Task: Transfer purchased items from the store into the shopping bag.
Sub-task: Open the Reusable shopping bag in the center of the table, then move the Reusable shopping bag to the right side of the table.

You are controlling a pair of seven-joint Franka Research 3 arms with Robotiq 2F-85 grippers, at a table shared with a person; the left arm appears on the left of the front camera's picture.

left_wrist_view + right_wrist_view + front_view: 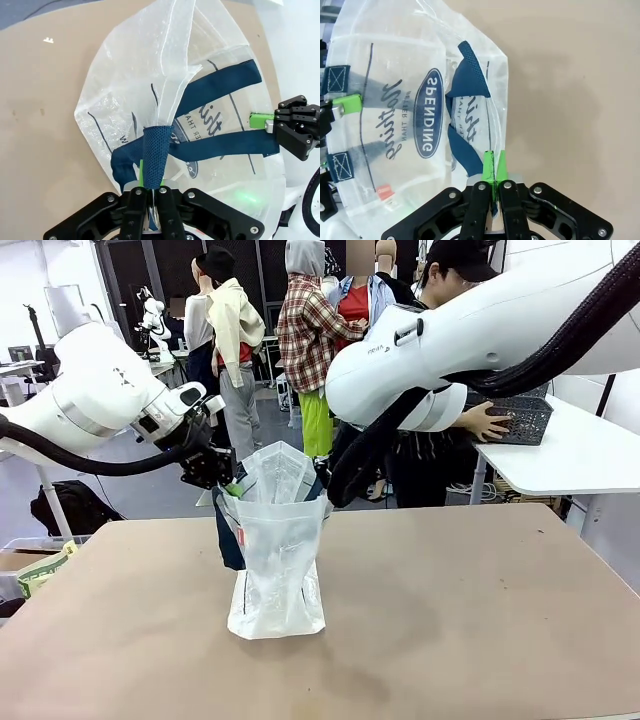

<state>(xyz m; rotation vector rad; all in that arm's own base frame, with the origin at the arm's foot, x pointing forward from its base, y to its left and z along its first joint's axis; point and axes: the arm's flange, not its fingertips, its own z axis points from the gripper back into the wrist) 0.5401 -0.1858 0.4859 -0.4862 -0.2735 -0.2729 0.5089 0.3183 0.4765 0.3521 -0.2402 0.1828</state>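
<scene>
The shopping bag (277,560) stood upright on the brown table (470,630), a little left of the middle, with its mouth spread between the two arms.

The left arm (90,400) stretched in from the left edge, its wrist angled down to the bag's left rim, where the left gripper (222,478) sat. In the left wrist view the left gripper (154,192) was clenched, with the bag's clear film and a blue mesh handle (155,155) pinched between its fingers.

The right arm (480,330) ran from the upper right across the middle, elbow high, its dark-sleeved forearm dropping to the bag's right rim and the right gripper (322,485). In the right wrist view the right gripper (494,167) was closed too, its green pads (500,165) pressed together on the edge of the film.

Through the bag showed blue straps (220,145), a dark oval printed "SPENDING" (426,110) and a small red mark (384,191).

Beyond the right arm, and largely hidden by it, a person (450,270) stood at the far side. One hand (487,423) rested on the dark lattice basket (528,418), which sat on a white table (570,455) at the right, well apart from the bag. What lay inside the basket could not be made out.
</scene>
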